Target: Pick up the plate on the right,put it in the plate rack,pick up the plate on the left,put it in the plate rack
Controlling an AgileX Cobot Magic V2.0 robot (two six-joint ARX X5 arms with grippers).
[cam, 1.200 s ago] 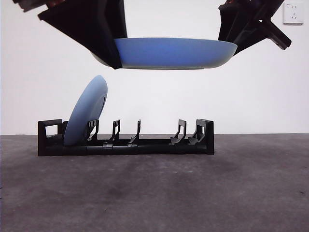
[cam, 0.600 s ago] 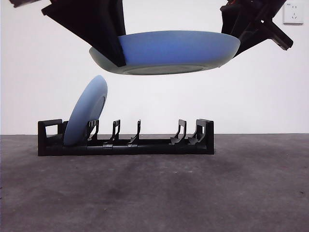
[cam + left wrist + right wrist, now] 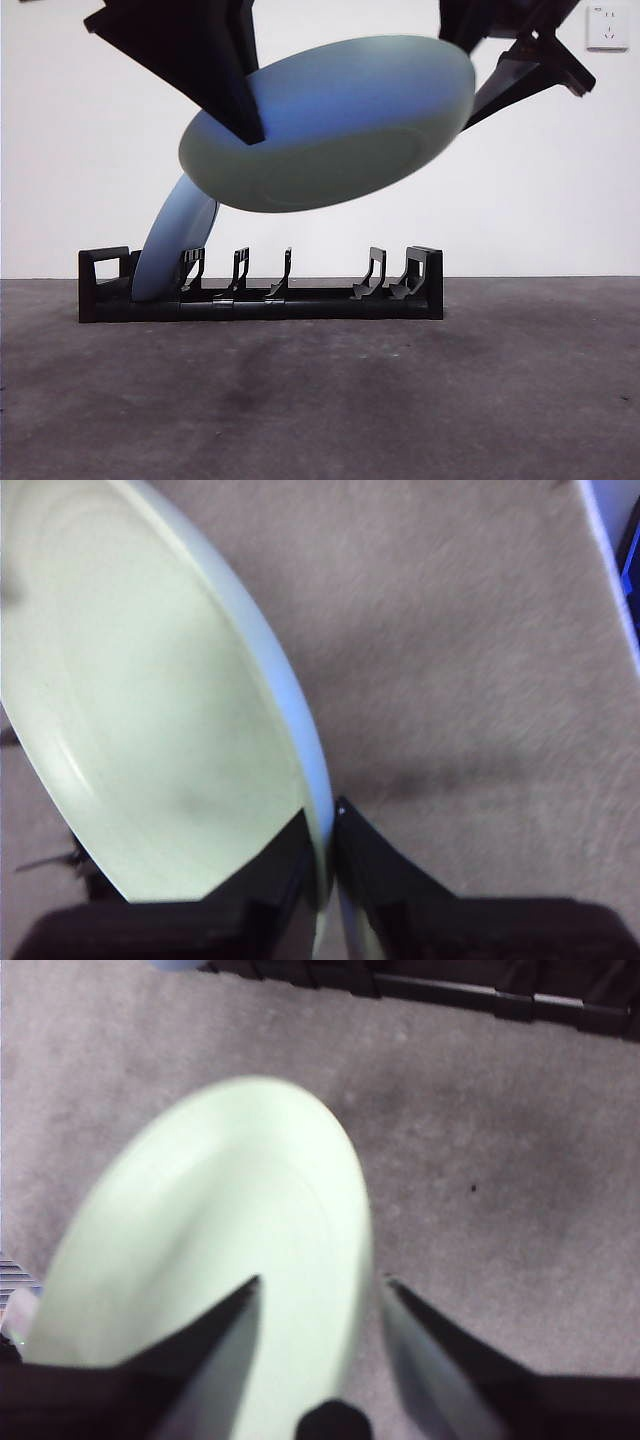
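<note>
The left hand point(image 3: 325, 880) is clamped on the rim of the round blue plate point(image 3: 330, 125), tilted in air in front of the long black slotted plate rack point(image 3: 260, 290). The right hand point(image 3: 320, 1310) straddles its far rim, jaws apart. Bare table lies directly below.

Plate point(image 3: 330, 125) in my left gripper point(image 3: 328, 865): smooth, matt-glazed, ceramic-looking, blue rim, pale face. Racked plate point(image 3: 178, 240): same smooth blue finish with a soft sheen. Plate rack point(image 3: 262, 290): matt black plastic; table point(image 3: 400, 400): rough, dull grey, felt-like cloth.
</note>
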